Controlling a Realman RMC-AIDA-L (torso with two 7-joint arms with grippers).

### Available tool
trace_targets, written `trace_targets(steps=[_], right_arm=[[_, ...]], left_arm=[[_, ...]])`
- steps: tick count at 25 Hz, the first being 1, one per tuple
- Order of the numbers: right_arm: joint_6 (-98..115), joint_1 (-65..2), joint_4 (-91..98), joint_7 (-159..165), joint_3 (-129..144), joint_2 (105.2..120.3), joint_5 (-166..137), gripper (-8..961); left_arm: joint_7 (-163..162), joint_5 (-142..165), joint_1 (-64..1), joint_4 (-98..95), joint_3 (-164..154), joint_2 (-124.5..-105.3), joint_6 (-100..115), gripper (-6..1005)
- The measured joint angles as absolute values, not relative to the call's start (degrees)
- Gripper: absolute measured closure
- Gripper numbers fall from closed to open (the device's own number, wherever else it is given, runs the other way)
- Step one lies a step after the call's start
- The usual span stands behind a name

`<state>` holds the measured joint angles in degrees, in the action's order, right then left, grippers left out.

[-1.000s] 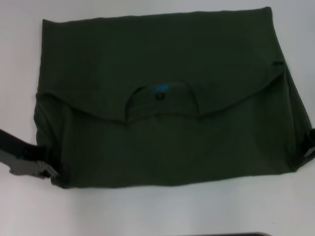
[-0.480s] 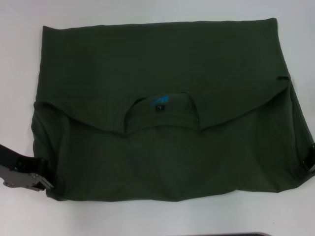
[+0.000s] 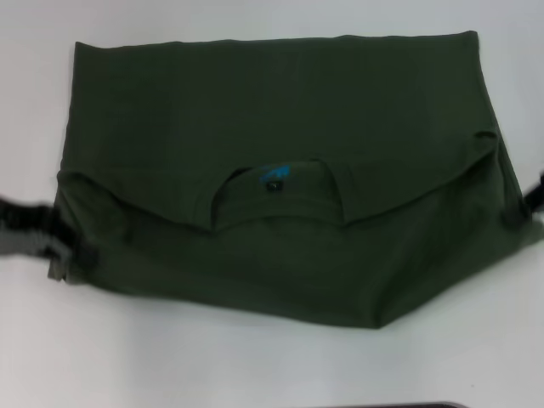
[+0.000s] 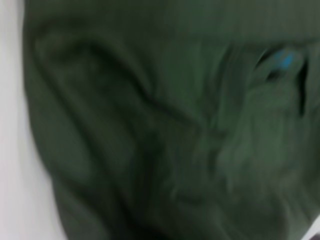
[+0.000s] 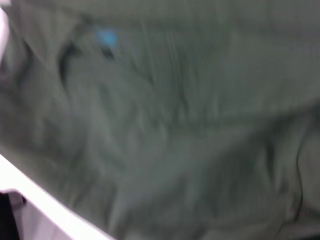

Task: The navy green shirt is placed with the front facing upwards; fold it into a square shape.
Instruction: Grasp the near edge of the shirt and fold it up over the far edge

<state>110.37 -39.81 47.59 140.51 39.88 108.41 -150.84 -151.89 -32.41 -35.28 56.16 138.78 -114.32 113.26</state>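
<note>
— two grippers in the head view, one at each side of the navy green shirt [image 3: 280, 170]. where does the shirt lie?
— spread on the white desk [image 3: 170, 357], already folded over: the collar opening with its blue neck label [image 3: 276, 172] sits near the middle, on top of a curved fold edge. the near hem dips to a point right of the middle.
— and the left gripper [image 3: 64, 246]?
— at the shirt's near left corner, touching the cloth. it is blurred, but it is clenched on the fabric.
— the right gripper [image 3: 534, 200]?
— at the shirt's right edge, mostly cut off by the frame. it too is clenched on the fabric.
— left wrist view?
— green cloth [image 4: 150, 140] fills it, creased in long folds, the blue label [image 4: 285, 59] off in one corner, a strip of desk [image 4: 10, 150] along one side.
— right wrist view?
— much the same: blurred green cloth [image 5: 190, 140], the blue label [image 5: 106, 37], and a wedge of white desk [image 5: 45, 205] in one corner.
</note>
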Motion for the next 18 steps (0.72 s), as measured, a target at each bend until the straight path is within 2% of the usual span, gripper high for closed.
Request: trace_targets(steps=[4,6,7,13,18], right_arm=[[108.5,-42.2,47.6,140.9,38.8,106.27,-147.9,920],[106.8,-43.4,47.5,141.2,37.6,105.44,-147.7,920],[105.9,-44.0,47.4,141.4,36.7,105.01,-147.6,920],[101.8,-45.5,47.7,143.0,33.5,104.13,-147.6,921],[97.8,-45.3,47.7,144.8,33.9,103.97,-147.9,921]], left_arm=[[-151.5,-32.9,-40.2,55.4,143.2,-112.73,112.1,958],[-151.6,-33.0,-41.2,55.2,143.8,-112.56,111.6,957],[-152.1,-33.0,-44.1,54.1,144.5,-112.24,109.8,957],[-154.5,-32.5,-48.4,50.9,144.3,-112.17,101.1,958],[-156.6,-32.0,-49.4,48.4,143.7,-112.08,91.8,957]])
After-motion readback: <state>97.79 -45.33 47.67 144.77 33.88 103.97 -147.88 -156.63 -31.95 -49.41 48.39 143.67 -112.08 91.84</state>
